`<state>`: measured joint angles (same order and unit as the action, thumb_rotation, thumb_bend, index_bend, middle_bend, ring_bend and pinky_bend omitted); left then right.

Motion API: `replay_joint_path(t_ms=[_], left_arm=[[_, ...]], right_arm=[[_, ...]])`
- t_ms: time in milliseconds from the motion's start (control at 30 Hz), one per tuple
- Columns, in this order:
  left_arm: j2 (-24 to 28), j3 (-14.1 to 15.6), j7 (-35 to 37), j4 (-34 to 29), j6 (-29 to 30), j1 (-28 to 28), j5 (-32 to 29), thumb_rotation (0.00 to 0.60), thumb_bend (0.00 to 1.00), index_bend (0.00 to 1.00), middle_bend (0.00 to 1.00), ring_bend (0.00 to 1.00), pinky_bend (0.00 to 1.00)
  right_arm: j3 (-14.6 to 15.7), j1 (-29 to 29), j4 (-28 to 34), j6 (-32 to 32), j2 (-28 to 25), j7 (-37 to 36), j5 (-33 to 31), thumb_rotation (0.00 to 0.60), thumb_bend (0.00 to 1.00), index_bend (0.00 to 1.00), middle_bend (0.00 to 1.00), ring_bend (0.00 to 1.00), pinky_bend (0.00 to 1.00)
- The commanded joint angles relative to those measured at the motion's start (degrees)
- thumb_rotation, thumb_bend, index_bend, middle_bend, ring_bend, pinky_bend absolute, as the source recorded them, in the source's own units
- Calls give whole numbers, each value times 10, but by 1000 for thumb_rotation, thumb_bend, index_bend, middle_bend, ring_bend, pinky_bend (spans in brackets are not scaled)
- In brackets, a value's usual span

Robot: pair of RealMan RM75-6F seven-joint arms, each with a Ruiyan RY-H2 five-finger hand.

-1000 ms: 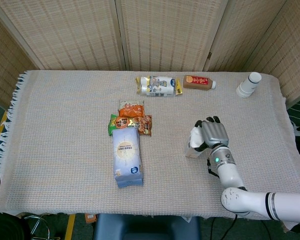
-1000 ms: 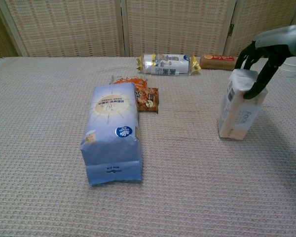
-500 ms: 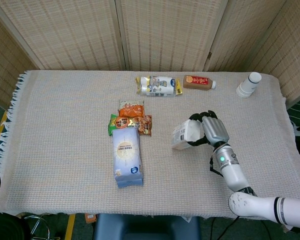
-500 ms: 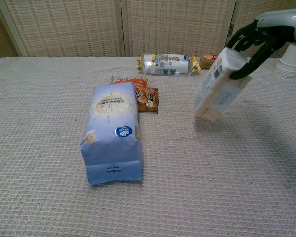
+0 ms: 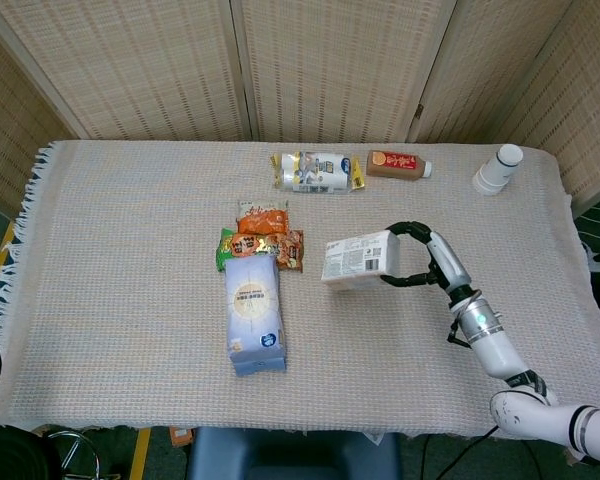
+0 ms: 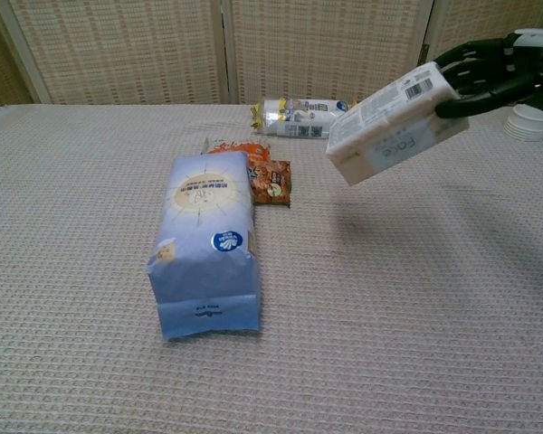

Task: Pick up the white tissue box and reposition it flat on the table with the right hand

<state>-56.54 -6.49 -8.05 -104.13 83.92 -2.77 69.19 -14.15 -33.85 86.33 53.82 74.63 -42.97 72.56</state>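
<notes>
We saw the table [image 5: 120, 250] under its woven cloth, with a blue bag [image 5: 253, 313] lying left of centre. Our right hand [image 5: 425, 262] grasped the tissue box [image 5: 360, 259] by its right end, holding it tilted above the table, right of the snack packets [image 5: 263, 238]. Our left hand was just in sight at the left edge.

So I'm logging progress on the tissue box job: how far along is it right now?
Done: the white tissue box is picked up; the chest view shows it in the air, clear of the table.
In hand: the right robot hand grips one end, holding the box tilted, its far end lower.
Left: lower it, lay it flat on the cloth and let go, probably on the bare cloth beneath it, right of the snack bags.
</notes>
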Motion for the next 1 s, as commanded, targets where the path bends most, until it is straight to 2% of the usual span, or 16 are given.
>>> replay_joint_path(t_ms=[33, 200, 533, 633, 833, 1000], left_arm=[[0, 0, -1, 0, -1, -1, 0, 600, 525, 138, 0, 0, 108], [0, 1, -2, 0, -4, -1, -2, 600, 525, 140, 0, 0, 108], [1, 0, 0, 1, -6, -2, -5, 600, 525, 140, 0, 0, 108], [1, 0, 1, 1, -5, -2, -5, 600, 525, 140, 0, 0, 108], [1, 0, 0, 1, -6, -2, -6, 600, 524, 140, 0, 0, 108], [1, 0, -1, 0, -7, -2, -7, 600, 525, 140, 0, 0, 108]], right_arm=[[32, 24, -108, 5, 47, -111, 95, 600, 281, 484, 497, 447, 0], [53, 30, -204, 60, 106, -152, 139, 600, 293, 484, 498, 447, 0], [76, 39, -402, 164, 235, -263, 179, 600, 319, 508, 500, 447, 0], [84, 37, -442, 170, 256, -290, 183, 600, 319, 508, 500, 447, 0], [93, 37, -481, 162, 277, -303, 182, 600, 321, 508, 500, 447, 0], [101, 32, -517, 152, 294, -291, 181, 600, 321, 508, 500, 447, 0]])
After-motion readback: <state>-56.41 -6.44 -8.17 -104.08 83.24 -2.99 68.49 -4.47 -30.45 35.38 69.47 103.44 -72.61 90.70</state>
